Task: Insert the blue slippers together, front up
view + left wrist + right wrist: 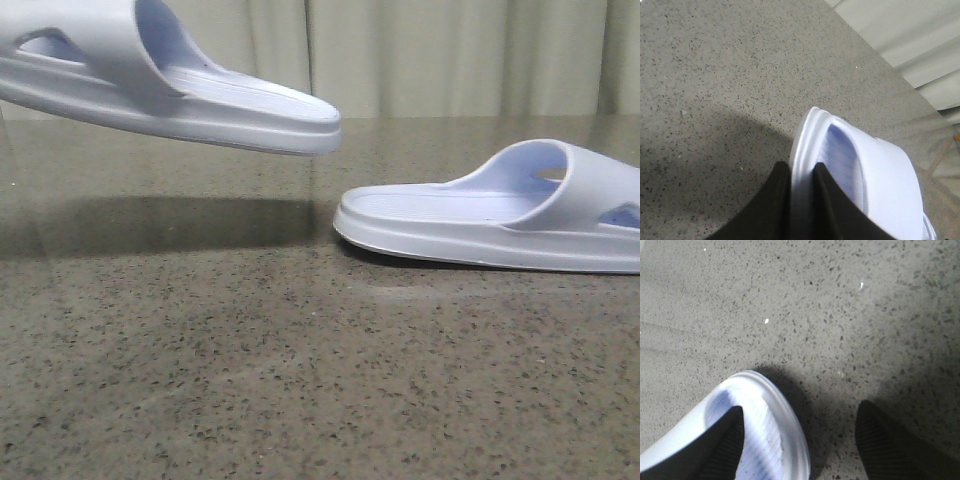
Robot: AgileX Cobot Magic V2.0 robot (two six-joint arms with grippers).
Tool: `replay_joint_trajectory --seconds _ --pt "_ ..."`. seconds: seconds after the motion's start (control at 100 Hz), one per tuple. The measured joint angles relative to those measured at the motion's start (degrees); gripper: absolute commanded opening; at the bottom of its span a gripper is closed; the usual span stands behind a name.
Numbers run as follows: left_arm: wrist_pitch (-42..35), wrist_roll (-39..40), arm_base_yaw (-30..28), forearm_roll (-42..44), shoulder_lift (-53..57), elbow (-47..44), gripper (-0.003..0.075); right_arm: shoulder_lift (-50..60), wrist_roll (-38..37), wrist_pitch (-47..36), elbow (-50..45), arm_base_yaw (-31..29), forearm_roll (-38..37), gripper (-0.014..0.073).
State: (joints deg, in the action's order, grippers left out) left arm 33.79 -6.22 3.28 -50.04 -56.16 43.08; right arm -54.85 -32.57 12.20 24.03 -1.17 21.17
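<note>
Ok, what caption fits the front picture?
One pale lavender-blue foam slipper lifted above the speckled table, its twin resting there.

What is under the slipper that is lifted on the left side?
Under the raised slipper there is only bare table with the slipper's dark shadow; nothing lies there. The left gripper pinches its edge. Its underside itself is not visible.
</note>
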Motion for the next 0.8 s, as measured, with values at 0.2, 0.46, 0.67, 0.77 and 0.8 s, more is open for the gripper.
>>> replay_joint_trajectory --seconds 0.2,0.46,0.67,0.77,0.8 --pt "0.0 0.0 0.0 0.0 0.0 0.0 0.0016 0.0 0.0 0.0 0.0 0.0 0.5 0.0412" --pt "0.0 0.0 0.0 0.0 0.0 0.0 0.0016 0.0 0.0 0.0 0.0 0.0 0.9 0.0412" --pt "0.0 0.0 0.0 0.0 0.0 0.0 0.0016 0.0 0.0 0.0 0.0 0.0 1.3 0.0412" --pt "0.0 0.0 0.0 0.0 0.0 0.0 0.0016 0.0 0.0 0.0 0.0 0.0 1.4 0.0412" --pt "0.0 0.0 0.0 0.0 0.0 0.0 0.0016 0.0 0.0 0.0 0.0 0.1 1.4 0.0412"
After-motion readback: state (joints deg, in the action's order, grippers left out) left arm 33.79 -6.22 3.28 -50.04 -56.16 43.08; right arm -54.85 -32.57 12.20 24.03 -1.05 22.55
